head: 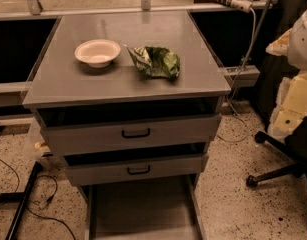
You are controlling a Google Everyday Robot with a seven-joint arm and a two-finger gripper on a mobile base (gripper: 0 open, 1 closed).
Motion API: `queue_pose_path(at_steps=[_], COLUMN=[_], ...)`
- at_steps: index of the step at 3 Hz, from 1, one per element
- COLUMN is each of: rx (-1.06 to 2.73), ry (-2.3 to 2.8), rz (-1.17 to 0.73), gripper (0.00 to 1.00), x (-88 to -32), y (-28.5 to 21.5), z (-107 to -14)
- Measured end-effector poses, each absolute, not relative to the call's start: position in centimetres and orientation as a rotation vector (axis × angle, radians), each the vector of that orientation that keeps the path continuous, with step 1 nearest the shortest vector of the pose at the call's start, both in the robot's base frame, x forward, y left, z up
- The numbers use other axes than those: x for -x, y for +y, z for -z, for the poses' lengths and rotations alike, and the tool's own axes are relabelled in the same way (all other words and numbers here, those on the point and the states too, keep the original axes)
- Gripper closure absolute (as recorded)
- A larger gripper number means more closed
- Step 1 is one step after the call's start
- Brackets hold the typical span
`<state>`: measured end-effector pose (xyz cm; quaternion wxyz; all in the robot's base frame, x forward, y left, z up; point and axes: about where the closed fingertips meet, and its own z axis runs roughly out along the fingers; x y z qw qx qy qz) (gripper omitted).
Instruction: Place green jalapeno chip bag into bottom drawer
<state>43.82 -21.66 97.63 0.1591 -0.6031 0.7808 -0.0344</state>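
The green jalapeno chip bag (156, 61) lies crumpled on the grey cabinet top (143, 31), right of centre near the front edge. The bottom drawer (143, 209) is pulled out at the foot of the cabinet, showing a flat grey floor and thin side rails with nothing in it. My right gripper is in view at the right edge.
A white round bowl (97, 52) sits left of the bag. Two grey drawer fronts with black handles (135, 133) stand slightly open above the bottom drawer. An office chair base (275, 171) and my open right gripper are at the right. Cables lie on the floor at the left (23, 194).
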Motion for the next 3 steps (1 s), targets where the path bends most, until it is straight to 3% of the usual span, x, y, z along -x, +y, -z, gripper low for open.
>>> queue_pose_path(at_steps=[1,3], rx=[1.711,1.66], ry=[2.234,2.104], rz=[0.1,0.024], gripper=[0.0,0.0], x=[-44.0,-50.1], y=[-21.6,-17.0], z=[-97.9,-98.8])
